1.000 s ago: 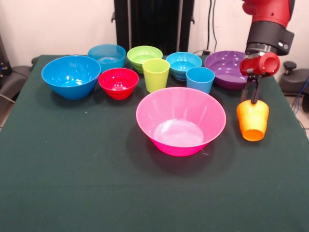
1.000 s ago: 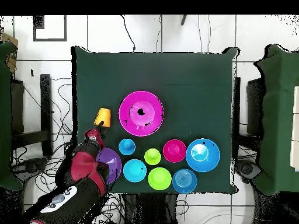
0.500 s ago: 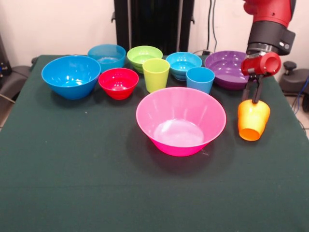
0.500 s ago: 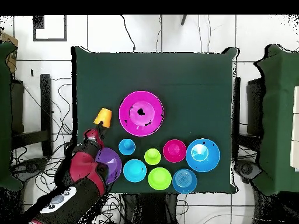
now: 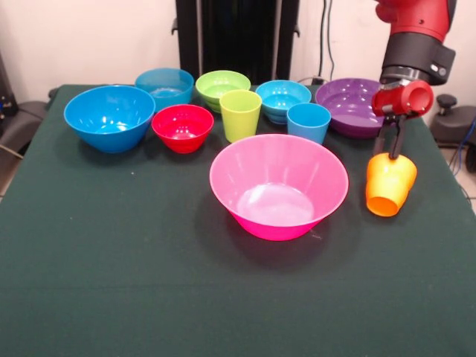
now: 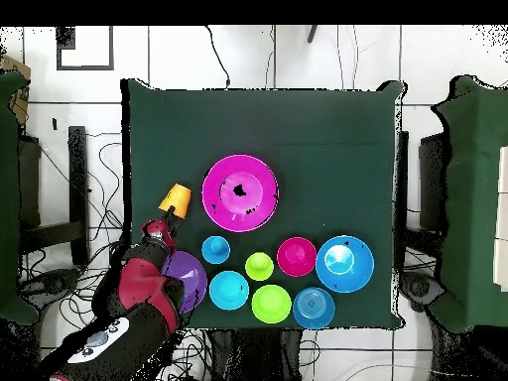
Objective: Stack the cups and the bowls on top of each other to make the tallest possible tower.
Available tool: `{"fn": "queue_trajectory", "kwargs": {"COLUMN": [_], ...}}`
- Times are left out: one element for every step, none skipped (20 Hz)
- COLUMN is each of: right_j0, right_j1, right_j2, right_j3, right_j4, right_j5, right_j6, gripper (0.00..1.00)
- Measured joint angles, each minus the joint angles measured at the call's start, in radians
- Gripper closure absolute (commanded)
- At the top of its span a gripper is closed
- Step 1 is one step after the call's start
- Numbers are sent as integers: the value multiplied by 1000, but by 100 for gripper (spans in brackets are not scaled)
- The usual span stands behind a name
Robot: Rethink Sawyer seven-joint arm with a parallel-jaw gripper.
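Note:
My gripper (image 5: 389, 152) is shut on the orange cup (image 5: 388, 184) and holds it mouth-down and tilted, just right of the huge pink bowl (image 5: 279, 175). From overhead the orange cup (image 6: 176, 199) hangs left of the pink bowl (image 6: 239, 192), with the gripper (image 6: 167, 220) behind it. The pink bowl is empty. Behind it stand the lime green cup (image 5: 240, 115) and the light blue cup (image 5: 308, 123). Nothing is stacked, so no tower shows.
Along the far side sit the large blue bowl (image 5: 109, 117), red bowl (image 5: 182, 126), ribbed cyan bowl (image 5: 164, 85), lime green bowl (image 5: 222, 85), small blue bowl (image 5: 282, 98) and purple bowl (image 5: 348, 104). The purple bowl lies right behind my arm.
The orange cup has risen very slightly in the gripper and shifted a touch; everything else on the table is unmoved.

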Motion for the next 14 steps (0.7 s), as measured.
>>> {"fn": "queue_trajectory", "kwargs": {"right_j0": [0, 0, 0, 0, 0, 0, 0, 0, -1, -1, -2, -3, -7, -10], "right_j1": [0, 0, 1, 1, 2, 2, 2, 2, 2, 2, 2, 2, 2, 2], "right_j2": [0, 0, 0, 0, 0, 0, 0, 0, 0, 0, 0, 0, 0, 0], "right_j3": [0, 0, 0, 0, 0, 0, 0, 0, 0, 0, 0, 0, 0, 0], "right_j4": [2, 3, 4, 5, 5, 6, 7, 7, 7, 6, 7, 7, 6, 6], "right_j5": [0, 0, 0, 0, 0, 0, 0, 0, 0, 0, 0, 0, 0, 0], "right_j6": [0, 0, 0, 0, 0, 0, 0, 0, 0, 0, 0, 0, 0, 0], "gripper": [0, 0, 0, 0, 0, 0, 0, 0, 0, 0, 0, 0, 0, 0]}}
